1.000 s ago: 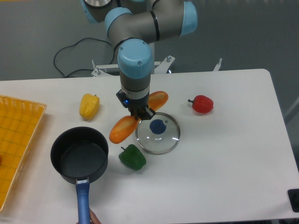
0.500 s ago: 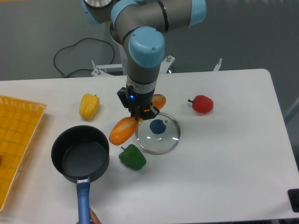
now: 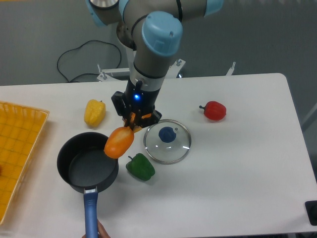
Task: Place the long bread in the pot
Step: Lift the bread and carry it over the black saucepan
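My gripper is shut on the long bread, a glossy orange-golden toy baguette. It holds the bread lifted off the table. The bread's near end hangs over the right rim of the pot. Its far end is hidden behind the gripper. The pot is a small black saucepan with a dark, empty inside. Its blue handle points toward the table's front edge, where a fingertip shows beside it.
A round glass lid with a blue knob lies right of the bread. A green pepper sits just right of the pot. A yellow pepper is at back left, a red pepper at right. An orange basket is at the left edge.
My gripper has lifted the long bread off the table and carried it left toward the pot. The pot has shifted slightly right and toward the back.
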Robot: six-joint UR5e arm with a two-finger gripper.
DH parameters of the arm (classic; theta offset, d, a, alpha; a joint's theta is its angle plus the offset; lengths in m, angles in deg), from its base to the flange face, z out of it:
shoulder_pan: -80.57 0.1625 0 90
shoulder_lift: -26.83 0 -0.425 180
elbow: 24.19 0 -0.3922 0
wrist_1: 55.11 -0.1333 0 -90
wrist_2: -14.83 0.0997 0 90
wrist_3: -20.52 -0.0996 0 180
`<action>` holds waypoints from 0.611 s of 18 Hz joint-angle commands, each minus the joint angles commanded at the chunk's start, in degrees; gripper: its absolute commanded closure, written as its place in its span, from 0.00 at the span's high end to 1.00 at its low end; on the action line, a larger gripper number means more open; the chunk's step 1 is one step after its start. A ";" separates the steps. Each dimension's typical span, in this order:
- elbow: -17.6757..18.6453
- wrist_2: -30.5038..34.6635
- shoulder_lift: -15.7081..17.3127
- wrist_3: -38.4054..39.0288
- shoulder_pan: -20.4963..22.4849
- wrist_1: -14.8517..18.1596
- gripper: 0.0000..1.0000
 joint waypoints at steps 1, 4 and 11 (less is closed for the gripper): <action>0.00 -0.18 0.18 1.14 -0.53 -1.40 0.00; 0.00 -1.32 0.18 9.30 -2.64 -6.93 0.00; 0.00 -1.23 -0.35 17.66 -6.15 -13.26 0.00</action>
